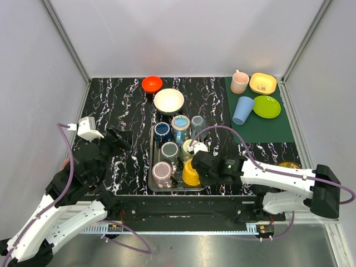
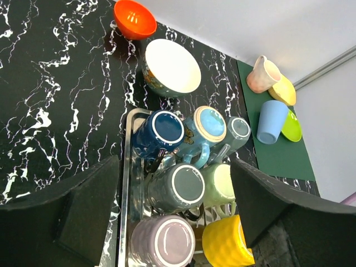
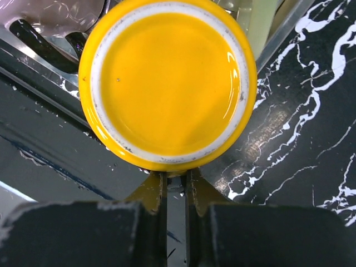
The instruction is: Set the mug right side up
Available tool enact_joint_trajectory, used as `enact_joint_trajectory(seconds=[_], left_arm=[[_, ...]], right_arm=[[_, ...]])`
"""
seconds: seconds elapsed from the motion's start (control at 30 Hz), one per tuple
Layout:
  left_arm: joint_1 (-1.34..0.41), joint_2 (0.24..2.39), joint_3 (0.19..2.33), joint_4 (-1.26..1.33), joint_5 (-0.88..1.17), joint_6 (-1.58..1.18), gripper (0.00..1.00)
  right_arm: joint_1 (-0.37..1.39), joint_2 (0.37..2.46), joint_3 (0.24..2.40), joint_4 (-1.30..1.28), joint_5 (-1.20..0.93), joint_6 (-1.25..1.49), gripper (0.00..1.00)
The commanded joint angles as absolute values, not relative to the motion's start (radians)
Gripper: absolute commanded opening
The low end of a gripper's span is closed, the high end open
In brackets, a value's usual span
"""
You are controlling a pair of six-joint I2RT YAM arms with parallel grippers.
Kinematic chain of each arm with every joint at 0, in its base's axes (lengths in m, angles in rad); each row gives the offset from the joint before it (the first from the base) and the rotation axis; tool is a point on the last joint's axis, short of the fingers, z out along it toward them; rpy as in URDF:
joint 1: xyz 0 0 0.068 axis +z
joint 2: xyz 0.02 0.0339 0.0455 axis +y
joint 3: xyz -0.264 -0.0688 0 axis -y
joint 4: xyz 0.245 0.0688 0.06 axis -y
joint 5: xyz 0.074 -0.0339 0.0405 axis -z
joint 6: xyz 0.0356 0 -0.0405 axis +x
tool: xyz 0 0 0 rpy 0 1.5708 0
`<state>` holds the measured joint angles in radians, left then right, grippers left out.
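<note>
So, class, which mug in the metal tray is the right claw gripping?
The yellow ceramic mug at the near right corner of the metal tray; the right claw pinches its handle, and no other mug is yellow.

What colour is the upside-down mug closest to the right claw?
The mug is yellow, its base ringed in white; clearest in the right wrist view.

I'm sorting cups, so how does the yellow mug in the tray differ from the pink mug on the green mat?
The yellow mug sits base up; the pink mug stands mouth up. The yellow mug is in the metal tray; the pink mug is on the green mat. The right tool pinches the yellow mug's handle; nothing touches the pink mug. Both have handles.
</note>
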<state>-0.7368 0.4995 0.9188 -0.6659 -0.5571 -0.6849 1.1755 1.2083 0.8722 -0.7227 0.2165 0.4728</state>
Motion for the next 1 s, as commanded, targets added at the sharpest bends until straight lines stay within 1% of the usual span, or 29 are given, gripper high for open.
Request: enact_joint_trajectory(seconds=[0.0,0.27,0.4,0.5,0.53,0.57,0.63,0.7,0.77,0.83,0.87,0.93,0.97], left_arm=[[-0.733,0.483,0.891,-0.666,-0.574,-0.684,0.84],[-0.733,0.465,0.854,-0.666,-0.571,-0.692,0.85],[-0.733,0.456,0.845,-0.666,-0.574,-0.690,0.85],[-0.733,0.456,0.838,-0.664,-0.572,-0.692,0.85],[-0.733,0.457,0.838,-0.666,-0.572,-0.690,0.86],[-0.733,0.457,0.836,-0.664,-0.572,-0.689,0.86],[-0.733,0.462,0.838,-0.667,-0.578,-0.686,0.87],[-0.733,0.472,0.841,-0.670,-0.583,-0.681,0.88],[-0.735,0.485,0.847,-0.676,-0.584,-0.670,0.91],[-0.733,0.521,0.854,-0.680,-0.578,-0.660,0.97],[-0.733,0.540,0.870,-0.684,-0.571,-0.647,0.99],[-0.733,0.618,0.894,-0.699,-0.542,-0.649,0.99],[-0.733,0.649,0.919,-0.704,-0.525,-0.649,0.99]], right_arm=[[1.192,1.247,0.888,-0.583,0.238,0.506,0.00],[1.192,1.377,0.907,-0.586,0.298,0.515,0.00],[1.198,1.404,0.908,-0.584,0.307,0.518,0.00],[1.209,1.394,0.920,-0.600,0.299,0.523,0.27],[1.215,1.375,0.925,-0.607,0.301,0.525,0.42],[1.218,1.359,0.931,-0.615,0.299,0.528,0.47],[1.235,1.301,0.963,-0.647,0.292,0.537,0.55],[1.247,1.252,1.023,-0.693,0.279,0.541,0.68],[1.255,1.160,1.067,-0.713,0.308,0.543,0.75],[1.255,1.059,1.121,-0.719,0.389,0.537,0.76],[1.255,1.028,1.133,-0.716,0.532,0.529,0.77],[1.240,0.973,1.146,-0.693,0.697,0.485,0.82],[1.162,0.971,1.153,-0.693,0.762,0.474,0.83]])
